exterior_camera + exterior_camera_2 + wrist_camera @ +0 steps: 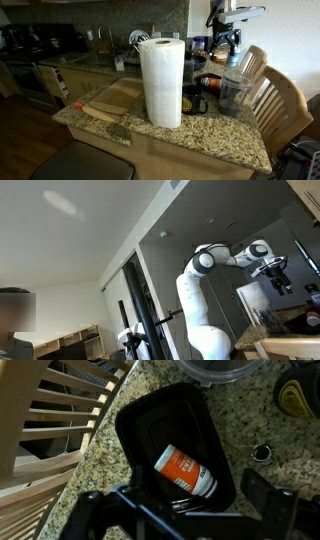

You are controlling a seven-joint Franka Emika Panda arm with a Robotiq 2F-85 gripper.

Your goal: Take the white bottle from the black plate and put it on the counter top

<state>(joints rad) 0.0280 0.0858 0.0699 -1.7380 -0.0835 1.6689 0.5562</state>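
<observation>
My end effector (185, 512) hangs open over the small white plastic bottle with an orange label (185, 470), which lies on its side in the black rectangular plate (160, 420) on the speckled granite surface (250, 420). It looks light, rigid and slick, so I'd pinch across its body mid-length.

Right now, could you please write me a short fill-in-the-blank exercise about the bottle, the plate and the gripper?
1. The bottle lies on its ____ in the plate.
2. The bottle's label is ____ in colour.
3. The gripper holds nothing, and it is ____.
4. In an exterior view, the paper towel roll stands ____ on the counter.
Missing words: side; orange; open; upright.
</observation>
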